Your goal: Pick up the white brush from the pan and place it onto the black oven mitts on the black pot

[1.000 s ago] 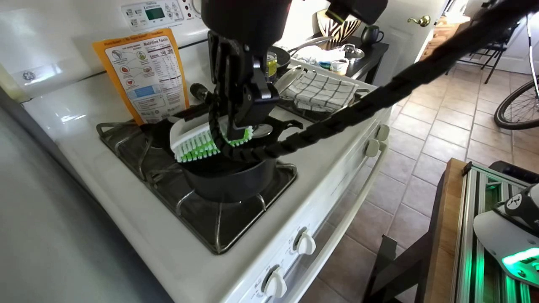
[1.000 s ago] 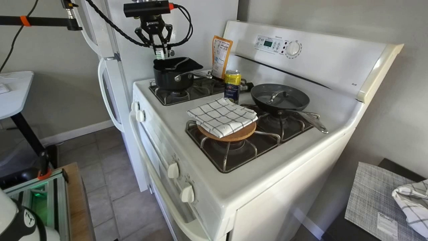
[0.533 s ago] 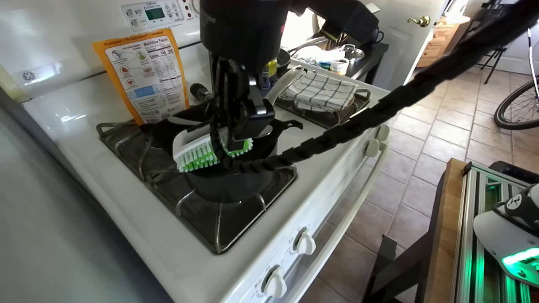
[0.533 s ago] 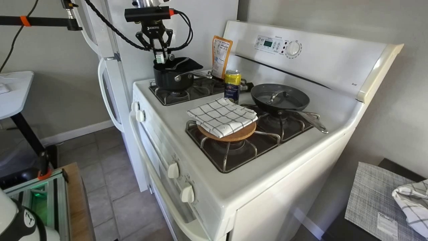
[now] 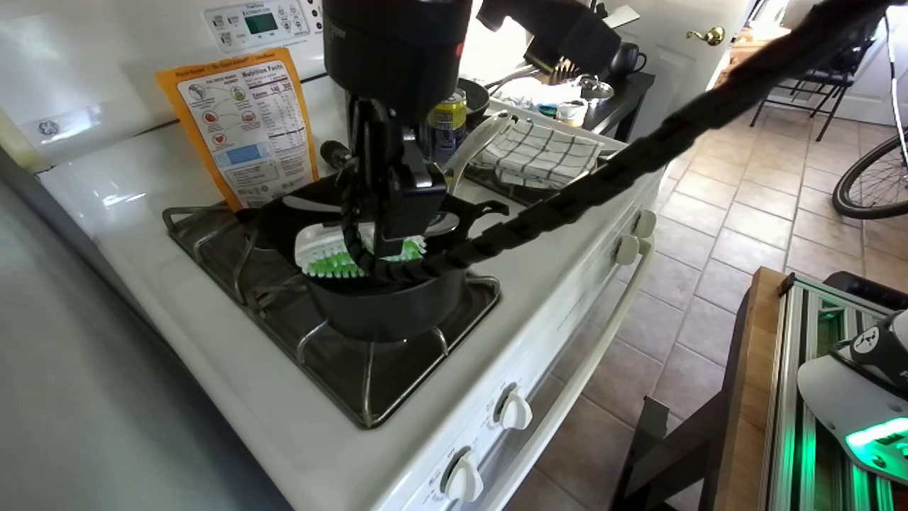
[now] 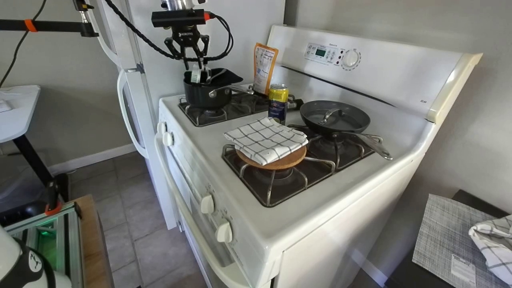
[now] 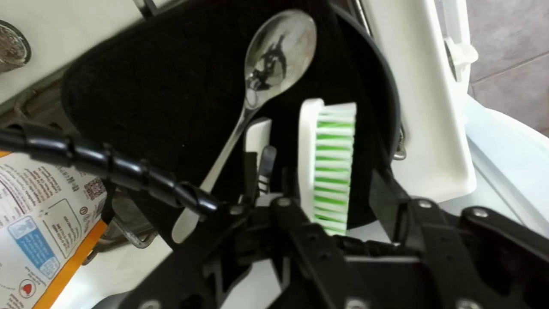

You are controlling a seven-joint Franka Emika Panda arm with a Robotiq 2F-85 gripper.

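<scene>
The white brush (image 7: 306,159), with green and white bristles, lies on its side over the black oven mitts (image 7: 141,98) in the black pot (image 7: 388,86). In an exterior view the brush (image 5: 319,245) shows at the pot's (image 5: 386,309) mouth; its underside contact is hidden. My gripper (image 7: 330,184) is open, its fingers apart on either side of the brush, with a gap at the bristle side. In an exterior view the gripper (image 6: 197,66) is just above the pot (image 6: 206,96). The dark grey pan (image 6: 362,116) stands on a far burner, without the brush.
A shiny spoon (image 7: 281,51) lies on the mitts beside the brush. An orange-edged pouch (image 6: 265,70) and a yellow-blue can (image 6: 278,102) stand near the pot. A checked cloth (image 6: 268,138) lies on a round brown board (image 6: 288,160). The pot handle (image 6: 232,89) points toward the can.
My gripper has moved down to the pot with the brush and then opened. The brush has come down into the pot's mouth and tilted. The pot, pan and cloth have not moved.
</scene>
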